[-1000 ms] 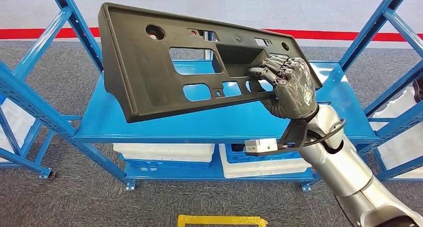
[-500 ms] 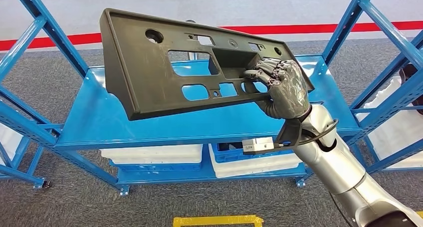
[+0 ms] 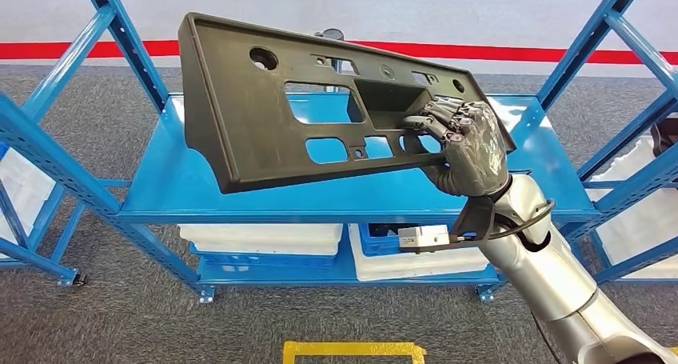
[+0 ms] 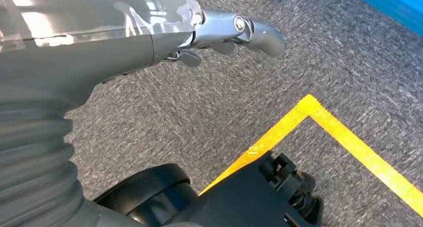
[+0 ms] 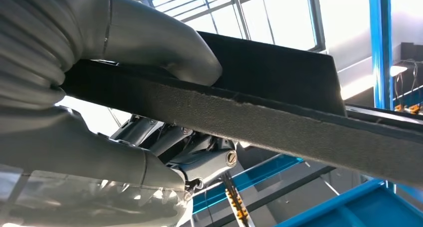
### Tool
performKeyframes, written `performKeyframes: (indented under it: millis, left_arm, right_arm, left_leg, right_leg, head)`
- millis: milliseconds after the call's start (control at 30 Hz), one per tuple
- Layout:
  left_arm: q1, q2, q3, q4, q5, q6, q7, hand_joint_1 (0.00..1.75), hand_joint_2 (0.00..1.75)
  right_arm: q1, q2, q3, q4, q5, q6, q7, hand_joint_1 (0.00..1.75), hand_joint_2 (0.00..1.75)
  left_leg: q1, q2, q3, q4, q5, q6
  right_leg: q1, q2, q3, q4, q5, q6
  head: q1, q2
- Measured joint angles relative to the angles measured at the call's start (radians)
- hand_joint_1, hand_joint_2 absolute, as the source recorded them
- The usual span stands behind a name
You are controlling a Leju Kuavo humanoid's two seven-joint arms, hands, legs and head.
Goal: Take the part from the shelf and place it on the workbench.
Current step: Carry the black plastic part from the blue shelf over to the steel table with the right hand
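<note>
- While shifting against half a second ago, whole head view swinging with the camera; part (image 3: 320,100) sitting slightly further right, grip unchanged.
- Being matte black, long, flat, pierced with rectangular and round cut-outs; hanging tilted above the blue metal shelf (image 3: 184,188).
- Right hand (image 3: 468,144) clasping its lower edge, thumb pressing one face.
- Left hand (image 4: 209,35) hanging over grey carpet (image 4: 199,107), fingers loosely extended, holding nothing.

No text, label, brand or number is showing legibly anywhere. The black part (image 3: 320,108) the right hand (image 3: 470,144) is holding is showing only moulded holes and cut-outs, with no readable marking. The small white module (image 3: 422,237) at the right wrist is perhaps carrying print, but it is appearing too small to tell. The blue shelf (image 3: 176,188) is showing no sign.
</note>
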Motion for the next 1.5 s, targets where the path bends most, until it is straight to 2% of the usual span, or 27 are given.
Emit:
performKeyframes:
  millis: [67,133,200,267,333,400,433,467,500,600,667,733,800,867,933,967,1000,1033,1067,1133,1167,1233,1267,1333,1433,1467,1500]
  left_arm:
    - [0.0,0.0,0.0,0.0,0.0,0.0,0.0,0.0,1.75]
    - [-0.001,0.0,0.0,0.0,0.0,0.0,0.0,0.0,1.75]
    - [0.0,0.0,0.0,0.0,0.0,0.0,0.0,0.0,1.75]
    - [0.001,0.0,0.0,0.0,-0.001,0.0,0.0,0.0,1.75]
    - [0.001,0.0,0.0,0.0,-0.002,0.0,0.0,0.0,1.75]
    - [0.001,0.0,0.0,0.0,-0.002,0.0,0.0,0.0,1.75]
    - [0.001,0.0,0.0,0.0,-0.002,0.0,-0.001,0.0,1.75]
    - [0.0,0.0,0.0,0.0,-0.002,-0.001,-0.001,0.0,1.75]
    - [0.0,0.0,0.0,0.0,-0.002,-0.001,-0.001,0.0,1.75]
    - [-0.001,0.0,0.0,0.0,-0.002,-0.001,-0.001,0.0,1.75]
    - [-0.001,-0.001,0.0,0.001,-0.003,-0.002,-0.002,0.0,1.75]
    - [0.0,-0.001,0.0,0.001,-0.003,-0.003,-0.002,0.0,1.75]
    - [0.001,-0.001,0.0,0.001,-0.003,-0.004,-0.002,0.0,1.75]
    - [0.0,-0.001,0.0,0.002,-0.003,-0.005,-0.002,0.0,1.75]
    - [0.0,-0.001,0.0,0.002,-0.004,-0.005,-0.002,0.0,1.75]
    - [0.0,-0.001,0.0,0.002,-0.004,-0.005,-0.002,0.0,1.75]
    - [0.0,-0.001,0.0,0.002,-0.004,-0.005,-0.002,0.0,1.75]
    - [0.0,-0.001,0.0,0.002,-0.003,-0.005,-0.002,0.0,1.75]
    - [0.0,-0.001,0.0,0.002,-0.004,-0.005,-0.002,0.0,1.75]
    - [0.0,-0.001,0.0,0.002,-0.004,-0.005,-0.002,0.0,1.75]
    - [0.0,-0.001,0.0,0.002,-0.004,-0.005,-0.002,0.0,1.75]
    - [0.0,-0.001,0.0,0.002,-0.004,-0.005,-0.002,0.0,1.75]
    - [0.0,-0.001,0.0,0.002,-0.004,-0.005,-0.002,0.0,1.75]
    - [0.001,0.0,0.0,0.003,-0.004,-0.005,-0.002,0.0,1.75]
    - [0.0,0.0,0.0,0.003,-0.003,-0.005,-0.002,0.0,1.75]
    - [-0.001,0.0,0.0,0.003,-0.003,-0.005,-0.002,0.0,1.75]
    - [-0.001,0.0,0.0,0.003,-0.003,-0.005,-0.002,0.0,1.75]
  right_arm:
    - [0.0,0.0,-0.001,0.0,0.0,0.0,0.0,1.75,1.75]
    - [-0.002,0.001,-0.002,0.0,0.0,0.0,0.0,1.75,1.75]
    - [-0.001,0.001,-0.002,0.0,0.001,0.0,0.0,1.75,1.75]
    - [0.0,0.001,-0.003,0.0,0.002,0.001,0.0,1.75,1.75]
    - [-0.002,0.002,-0.003,0.0,0.002,0.002,0.0,1.75,1.75]
    - [-0.002,0.003,-0.003,0.0,0.002,0.004,0.0,1.75,1.75]
    - [-0.001,0.003,-0.003,0.0,0.003,0.005,0.0,1.75,1.75]
    - [-0.001,0.003,-0.003,0.0,0.003,0.007,0.0,1.75,1.75]
    - [-0.001,0.004,-0.002,0.0,0.003,0.008,0.0,1.75,1.75]
    - [-0.002,0.004,-0.003,0.0,0.003,0.011,0.0,1.75,1.75]
    - [-0.003,0.004,-0.003,0.0,0.004,0.012,0.0,1.75,1.75]
    - [-0.003,0.005,-0.003,0.0,0.005,0.012,0.0,1.75,1.75]
    - [-0.003,0.006,-0.003,0.0,0.005,0.012,0.0,1.75,1.75]
    - [-0.003,0.006,-0.004,0.0,0.005,0.012,0.0,1.75,1.75]
    - [0.0,0.006,-0.004,0.0,0.005,0.012,0.0,1.75,1.75]
    - [0.001,0.006,-0.004,0.0,0.005,0.012,0.0,1.75,1.75]
    - [0.003,0.006,-0.004,0.0,0.005,0.012,0.0,1.75,1.75]
    - [0.004,0.006,-0.004,0.0,0.005,0.012,0.0,1.75,1.75]
    - [0.004,0.006,-0.004,0.0,0.005,0.012,0.0,1.75,1.75]
    - [0.003,0.006,-0.004,0.0,0.005,0.012,0.0,1.75,1.75]
    - [0.002,0.006,-0.004,0.0,0.005,0.012,0.0,1.75,1.75]
    - [0.002,0.007,-0.004,0.0,0.005,0.012,0.0,1.75,1.75]
    - [0.002,0.007,-0.004,0.0,0.005,0.012,0.0,1.75,1.75]
    - [0.001,0.008,-0.004,0.0,0.005,0.012,0.0,1.75,1.75]
    - [0.0,0.01,-0.004,0.0,0.005,0.012,0.0,1.75,1.75]
    - [0.0,0.011,-0.003,0.0,0.005,0.012,0.0,1.75,1.75]
    - [0.001,0.012,-0.003,0.0,0.005,0.012,0.0,1.75,1.75]
  left_leg:
    - [-0.001,-0.001,-0.002,0.004,0.001,-0.001]
    - [-0.004,-0.002,-0.008,0.009,0.003,-0.008]
    - [-0.006,-0.003,-0.016,0.01,0.009,-0.02]
    - [-0.005,-0.003,-0.02,0.017,0.002,-0.03]
    - [-0.003,-0.003,-0.04,0.08,-0.048,-0.039]
    - [0.002,-0.002,-0.086,0.212,-0.121,-0.045]
    - [0.005,-0.002,-0.103,0.268,-0.146,-0.048]
    - [0.009,-0.002,-0.106,0.292,-0.153,-0.051]
    - [0.013,-0.002,-0.089,0.274,-0.142,-0.053]
    - [0.023,-0.003,0.026,0.075,-0.068,-0.061]
    - [0.023,-0.006,0.053,0.009,-0.052,-0.058]
    - [0.017,-0.008,0.043,0.01,-0.044,-0.042]
    - [0.016,-0.006,0.032,0.008,-0.03,-0.023]
    - [0.015,-0.002,0.017,0.007,-0.017,-0.008]
    - [0.01,-0.001,-0.001,0.008,-0.004,-0.002]
    - [0.008,0.0,-0.01,0.008,0.002,-0.001]
    - [0.005,0.0,-0.018,0.009,0.008,-0.001]
    - [0.004,-0.001,-0.025,0.01,0.013,-0.001]
    - [0.003,-0.001,-0.03,0.012,0.017,-0.003]
    - [0.001,-0.002,-0.038,0.013,0.026,-0.01]
    - [0.0,-0.002,-0.041,0.014,0.031,-0.016]
    - [0.0,-0.002,-0.045,0.011,0.044,-0.028]
    - [0.0,-0.002,-0.047,0.011,0.045,-0.033]
    - [0.002,-0.003,-0.06,0.039,0.011,-0.042]
    - [0.006,-0.002,-0.108,0.212,-0.114,-0.052]
    - [0.008,-0.002,-0.117,0.268,-0.138,-0.055]
    - [0.01,-0.002,-0.111,0.293,-0.139,-0.057]
  right_leg:
    - [0.003,0.0,0.077,-0.133,0.056,-0.005]
    - [0.009,0.001,0.126,-0.231,0.082,-0.012]
    - [0.014,0.003,0.129,-0.246,0.082,-0.017]
    - [0.006,0.001,0.125,-0.248,0.089,-0.026]
    - [-0.001,-0.003,0.122,-0.253,0.097,-0.036]
    - [-0.001,-0.006,0.115,-0.252,0.103,-0.042]
    - [-0.001,-0.006,0.11,-0.251,0.107,-0.042]
    - [-0.002,-0.007,0.105,-0.251,0.11,-0.041]
    - [-0.004,-0.007,0.101,-0.25,0.114,-0.039]
    - [-0.007,-0.006,0.092,-0.246,0.122,-0.027]
    - [-0.005,-0.006,0.085,-0.245,0.131,-0.013]
    - [-0.005,-0.006,0.08,-0.251,0.143,0.003]
    - [-0.008,-0.006,0.072,-0.238,0.125,0.012]
    - [-0.006,-0.006,0.039,-0.149,0.052,0.014]
    - [-0.003,-0.006,-0.003,-0.016,-0.023,0.013]
    - [-0.001,-0.006,-0.008,0.022,-0.037,0.012]
    - [0.0,-0.006,0.006,0.022,-0.032,0.011]
    - [0.002,-0.006,0.041,-0.02,-0.012,0.009]
    - [0.004,-0.006,0.089,-0.09,0.014,0.006]
    - [0.012,-0.006,0.171,-0.22,0.041,-0.004]
    - [0.016,-0.005,0.189,-0.252,0.044,-0.009]
    - [0.021,-0.004,0.187,-0.261,0.049,-0.019]
    - [0.017,-0.005,0.182,-0.262,0.054,-0.024]
    - [0.009,-0.007,0.168,-0.266,0.069,-0.038]
    - [0.007,-0.009,0.141,-0.266,0.092,-0.049]
    - [0.007,-0.01,0.131,-0.266,0.1,-0.049]
    - [0.007,-0.01,0.12,-0.265,0.108,-0.049]
  head:
    - [0.008,0.0]
    - [0.011,0.0]
    - [0.008,0.0]
    - [0.004,0.0]
    - [-0.007,0.0]
    - [-0.022,0.0]
    - [-0.026,0.0]
    - [-0.029,0.0]
    - [-0.032,0.0]
    - [-0.04,0.0]
    - [-0.043,0.0]
    - [-0.04,0.0]
    - [-0.037,0.0]
    - [-0.026,0.0]
    - [-0.01,0.0]
    - [-0.004,0.0]
    - [0.002,0.0]
    - [0.006,0.0]
    - [0.01,0.0]
    - [0.014,0.0]
    - [0.015,0.0]
    - [0.013,0.0]
    - [0.012,0.0]
    - [0.005,0.0]
    - [-0.014,0.0]
    - [-0.019,0.0]
    - [-0.023,0.0]
